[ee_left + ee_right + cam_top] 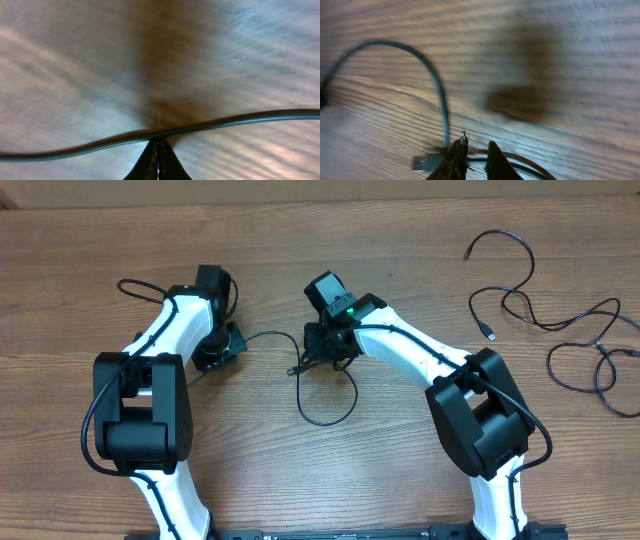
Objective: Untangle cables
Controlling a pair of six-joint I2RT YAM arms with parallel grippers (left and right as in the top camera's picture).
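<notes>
Left wrist view: our left claw (159, 146) is clamped shut on the cable (240, 119). Right of that claw, our right claw (476, 150) stands barely parted, seemingly empty. Pulling one-handed could tighten a knot.

White shells, bulky black joints and thin black wiring cover the left arm (165, 340) and right arm (420, 358); a green light (352, 308) marks the right wrist.

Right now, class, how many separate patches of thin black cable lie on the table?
2. One cable loops at the middle of the table; a loose bunch lies at the right edge, and how many cords it holds is unclear.
</notes>
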